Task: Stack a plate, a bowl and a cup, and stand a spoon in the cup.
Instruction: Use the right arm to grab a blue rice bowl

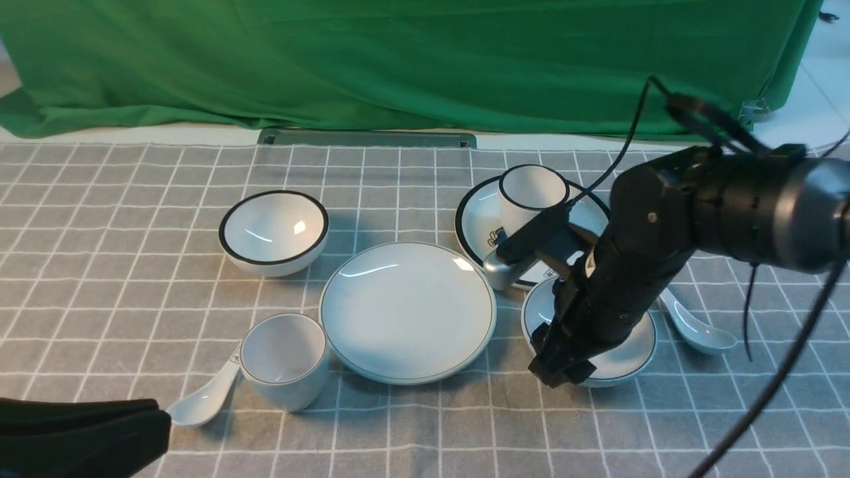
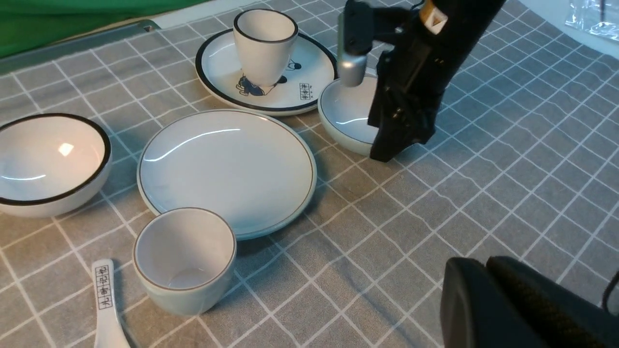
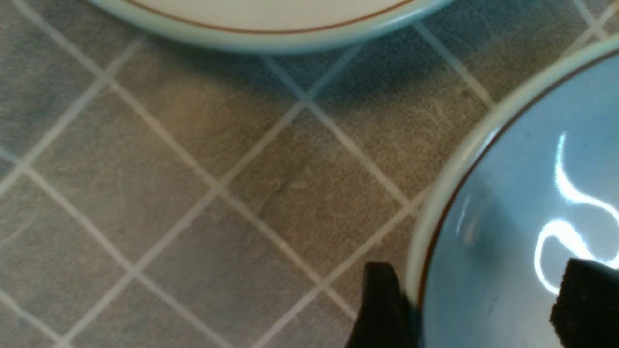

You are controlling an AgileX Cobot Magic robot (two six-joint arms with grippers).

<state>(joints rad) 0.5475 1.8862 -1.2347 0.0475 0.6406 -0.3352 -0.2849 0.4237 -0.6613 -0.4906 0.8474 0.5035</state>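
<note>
The thin-rimmed plate (image 1: 407, 311) lies in the middle of the checked cloth. To its right sits the thin-rimmed bowl (image 1: 631, 352), partly hidden by my right arm. My right gripper (image 1: 561, 372) is open and straddles the bowl's near-left rim. In the right wrist view one finger (image 3: 382, 309) is outside the bowl (image 3: 522, 193) and the other inside it. The cup (image 1: 284, 358) stands upright and empty left of the plate. The plain spoon (image 1: 697, 328) lies right of the bowl. My left gripper (image 1: 156, 425) is shut and empty at the near left.
A black-rimmed bowl (image 1: 273, 232) stands at the back left. A black-rimmed cup (image 1: 531, 189) sits on a cartoon plate (image 1: 475, 229) just behind the thin-rimmed bowl. A spoon with a printed handle (image 1: 202, 398) lies next to the cup. A green curtain (image 1: 398, 60) closes the back.
</note>
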